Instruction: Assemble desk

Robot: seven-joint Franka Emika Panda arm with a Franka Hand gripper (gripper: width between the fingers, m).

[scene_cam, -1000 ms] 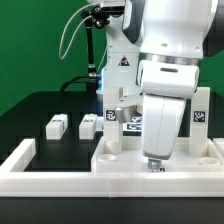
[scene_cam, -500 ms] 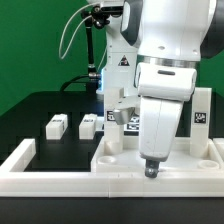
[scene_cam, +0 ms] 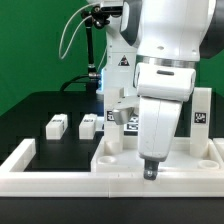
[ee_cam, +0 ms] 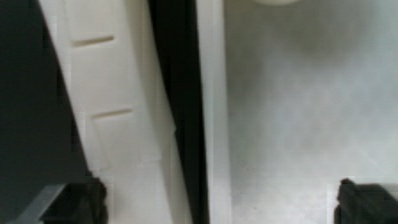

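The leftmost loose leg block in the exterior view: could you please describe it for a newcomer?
On the black table, to the exterior view's left of the desk top, two white blocks lie side by side. Yours is the outer leg block, farther from the top than the inner leg block.

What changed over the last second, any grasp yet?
The gripper opened its jaws near the front rim of the desk top, in the last half second. The wrist view shows the jaws apart; the rim was let go. The desk top shifted slightly toward the front; the two leg blocks stayed where they were.
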